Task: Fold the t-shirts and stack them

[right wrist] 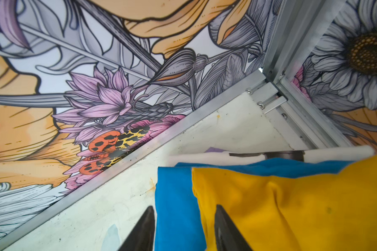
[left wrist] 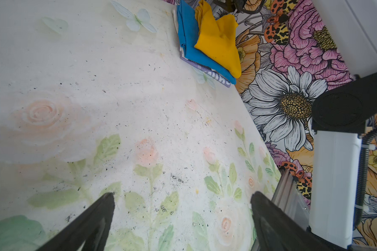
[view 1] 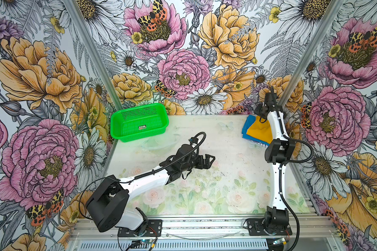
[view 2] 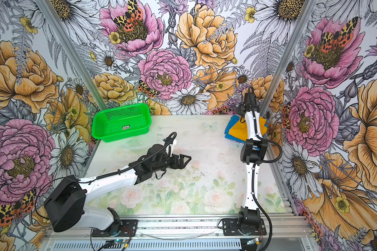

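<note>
Both top views: mounted high above the front rail, tilted down toward the back wall. Far enough to take in the whole table and the green basket. Nearly identical framing, small sideways offset.

Left wrist view: low over mid-table, facing across toward the right side wall. Left gripper tips in the foreground, spread wide. Yellow t-shirt on blue t-shirt well beyond.

Right wrist view: very close over that same stack, facing the back right corner post. Right gripper tips over the cloth.

Shared between wrist views: only the stack. Both top views cover it too.
</note>
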Robot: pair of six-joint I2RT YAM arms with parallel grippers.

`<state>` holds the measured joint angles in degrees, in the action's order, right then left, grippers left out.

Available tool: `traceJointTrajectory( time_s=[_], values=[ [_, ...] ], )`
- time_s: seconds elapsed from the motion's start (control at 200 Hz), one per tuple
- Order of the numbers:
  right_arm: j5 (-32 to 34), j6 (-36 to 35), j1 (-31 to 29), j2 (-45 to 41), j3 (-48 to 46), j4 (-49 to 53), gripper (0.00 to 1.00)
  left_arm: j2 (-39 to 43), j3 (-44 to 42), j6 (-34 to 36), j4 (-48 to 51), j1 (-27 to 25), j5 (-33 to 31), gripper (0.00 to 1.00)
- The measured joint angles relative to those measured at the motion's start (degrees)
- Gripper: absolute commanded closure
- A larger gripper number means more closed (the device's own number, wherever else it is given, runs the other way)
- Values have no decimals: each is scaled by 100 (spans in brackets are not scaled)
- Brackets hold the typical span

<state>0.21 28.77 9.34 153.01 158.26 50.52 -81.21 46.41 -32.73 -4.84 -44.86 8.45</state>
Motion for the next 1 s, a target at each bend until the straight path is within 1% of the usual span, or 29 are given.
traceJointTrajectory(
  time_s=[0.085,0.145,0.29,0.385,0.435,0.535,0.615,0.655,0.755,0.836,1.001],
  values=[
    [4,-15,11,4,0,-7,42,0,-4,0,-15,0,13,1],
    [13,-11,11,28,0,-15,44,9,-11,-2,-17,2,13,1],
    [85,4,11,188,2,-26,53,118,-103,-17,-17,24,13,1],
    [116,17,55,328,2,-24,55,181,-133,-26,-15,44,13,1],
    [120,11,72,385,2,-20,59,201,-140,-39,-17,55,13,1],
    [153,-7,87,422,0,-13,71,205,-149,-42,-20,66,13,1],
    [170,35,87,422,0,-24,85,203,-166,-42,-37,66,13,1],
    [168,7,87,422,0,-26,89,203,-177,-42,-50,68,13,1],
    [144,-37,109,422,0,-24,93,203,-186,-42,-59,81,13,1],
    [127,-151,107,422,11,-28,99,205,-188,-42,-63,81,13,1],
    [13,-313,52,396,20,-63,100,205,-208,-42,-105,81,13,1]
  ],
)
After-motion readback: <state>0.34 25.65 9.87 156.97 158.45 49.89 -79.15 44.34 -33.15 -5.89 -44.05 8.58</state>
